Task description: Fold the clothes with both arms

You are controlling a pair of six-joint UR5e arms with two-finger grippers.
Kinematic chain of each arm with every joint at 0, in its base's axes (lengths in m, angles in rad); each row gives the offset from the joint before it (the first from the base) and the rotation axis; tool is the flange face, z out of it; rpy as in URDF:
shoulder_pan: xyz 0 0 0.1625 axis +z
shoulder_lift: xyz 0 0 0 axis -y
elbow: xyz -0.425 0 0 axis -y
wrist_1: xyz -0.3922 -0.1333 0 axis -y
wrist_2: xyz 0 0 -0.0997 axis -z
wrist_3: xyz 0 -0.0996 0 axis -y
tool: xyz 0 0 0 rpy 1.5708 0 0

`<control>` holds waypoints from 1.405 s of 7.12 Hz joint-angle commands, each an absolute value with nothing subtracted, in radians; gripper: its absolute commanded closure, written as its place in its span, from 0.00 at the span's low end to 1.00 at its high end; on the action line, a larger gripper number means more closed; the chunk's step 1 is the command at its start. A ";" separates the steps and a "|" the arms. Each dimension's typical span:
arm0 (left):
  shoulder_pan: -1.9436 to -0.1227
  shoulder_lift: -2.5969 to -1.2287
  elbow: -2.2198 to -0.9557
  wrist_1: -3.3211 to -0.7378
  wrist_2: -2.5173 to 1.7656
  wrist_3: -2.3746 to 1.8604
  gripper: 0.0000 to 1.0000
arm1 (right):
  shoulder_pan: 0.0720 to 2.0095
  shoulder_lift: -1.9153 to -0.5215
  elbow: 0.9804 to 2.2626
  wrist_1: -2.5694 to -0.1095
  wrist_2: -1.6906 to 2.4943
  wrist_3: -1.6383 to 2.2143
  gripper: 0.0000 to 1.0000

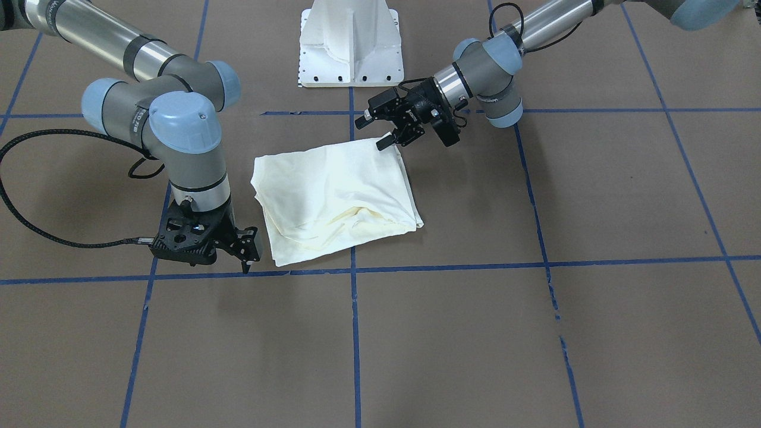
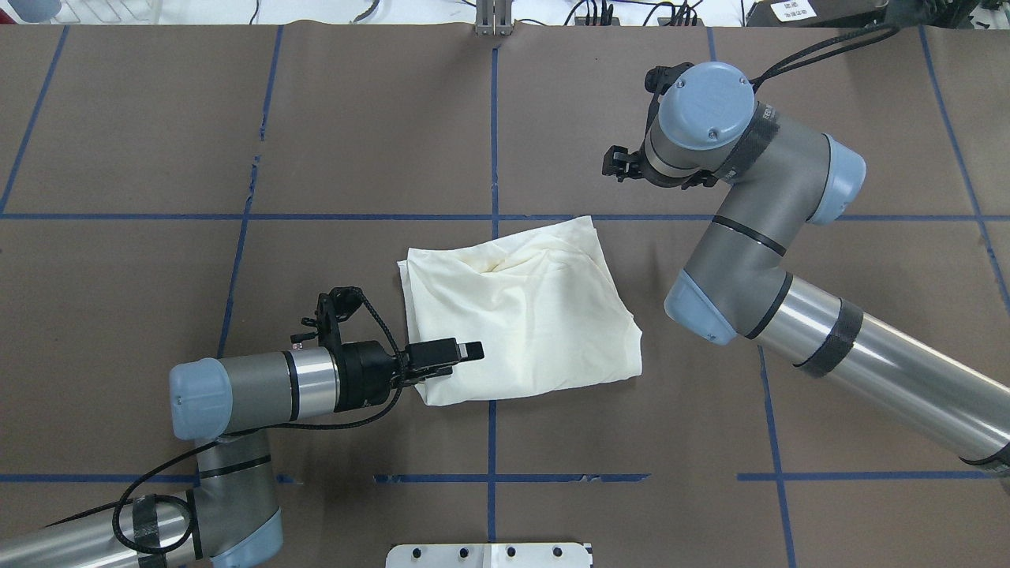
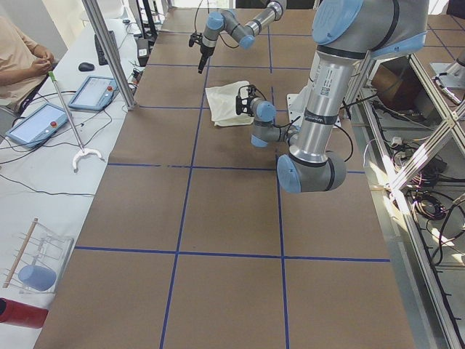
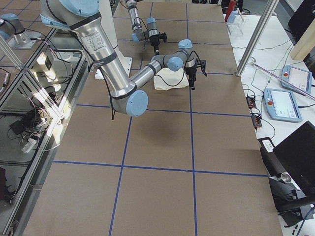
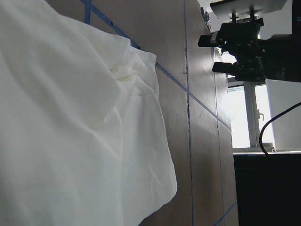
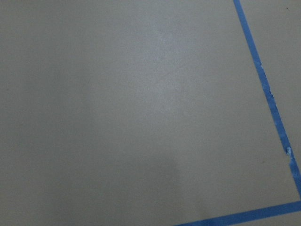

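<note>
The clothes are one cream shirt [image 1: 333, 196] folded into a rough square on the brown table, plain side up, with no print showing. It also appears from above [image 2: 521, 315] and fills about half of the left wrist view [image 5: 70, 132]. My left gripper [image 1: 374, 131] reaches in sideways, open, over the shirt's corner nearest the robot; its lower finger is close to the cloth. From overhead the left gripper [image 2: 465, 349] overlaps that corner. My right gripper [image 1: 248, 255] points down at the table, just beyond the shirt's far corner, holding nothing. The left wrist view shows the right gripper [image 5: 210, 54] with its fingers apart.
The white pedestal base [image 1: 351, 44] stands behind the shirt. Blue tape lines [image 1: 355, 333] divide the brown table [image 1: 535, 333] into squares. A side bench holds tablets [image 3: 36, 123]. Only tabletop and tape show in the right wrist view.
</note>
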State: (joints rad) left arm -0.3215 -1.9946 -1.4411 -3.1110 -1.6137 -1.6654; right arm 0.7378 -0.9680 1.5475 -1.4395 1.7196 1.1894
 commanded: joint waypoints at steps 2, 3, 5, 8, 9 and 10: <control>-0.319 -1.988 -1.382 -3.108 -1.609 -1.660 0.00 | 0.738 -0.968 1.548 -1.439 1.720 1.193 0.00; -0.319 -1.987 -1.381 -3.106 -1.609 -1.660 0.00 | 0.738 -0.969 1.548 -1.439 1.720 1.193 0.00; -0.319 -1.987 -1.394 -3.108 -1.614 -1.660 0.00 | 0.738 -0.968 1.549 -1.439 1.721 1.193 0.00; -0.433 -1.964 -1.468 -3.106 -1.760 -1.632 0.00 | 0.692 -0.968 1.623 -1.440 1.723 1.201 0.00; -0.534 -1.927 -1.470 -3.108 -1.890 -1.576 0.00 | 0.648 -0.968 1.652 -1.439 1.720 1.239 0.00; -0.631 -1.902 -1.468 -3.108 -2.016 -1.501 0.00 | 0.591 -0.960 1.678 -1.439 1.704 1.250 0.00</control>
State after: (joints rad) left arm -0.5124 -1.9356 -1.4661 -3.1074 -1.8617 -1.5798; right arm 0.6540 -0.9660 1.6430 -1.4394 1.7170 1.2281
